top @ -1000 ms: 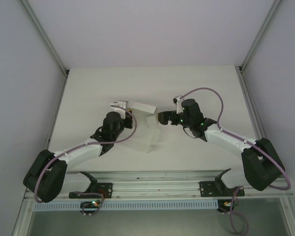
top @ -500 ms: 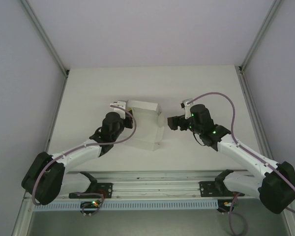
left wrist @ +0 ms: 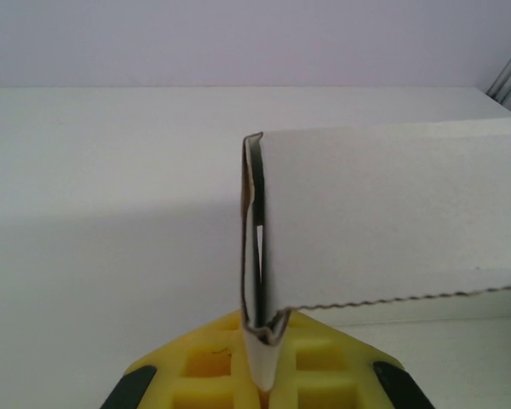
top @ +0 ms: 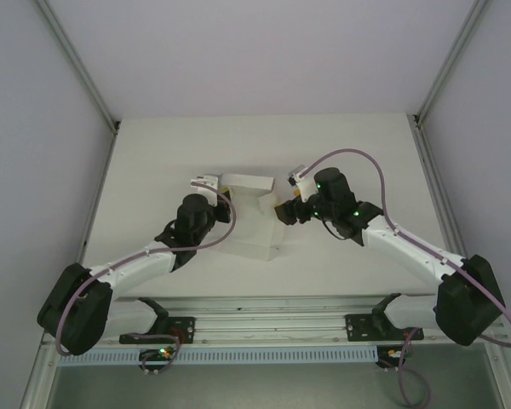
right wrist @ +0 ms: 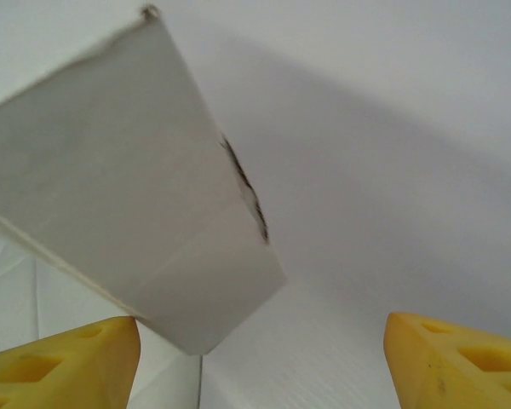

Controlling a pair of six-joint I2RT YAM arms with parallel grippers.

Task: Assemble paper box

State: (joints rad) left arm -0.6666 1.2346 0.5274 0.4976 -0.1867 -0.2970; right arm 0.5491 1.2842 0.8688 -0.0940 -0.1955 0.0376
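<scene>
The left gripper [left wrist: 261, 375] jaws pinch a wall of the thin white card paper box [top: 249, 223]; the right gripper [top: 283, 211] is back at the near flap, jaws spread. Folding that flap looks imminent.

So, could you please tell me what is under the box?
The white table shows all around the box and the left gripper appears to hold the box up above it. Whether anything else lies beneath its base panel cannot be seen, because the card covers that spot.
</scene>
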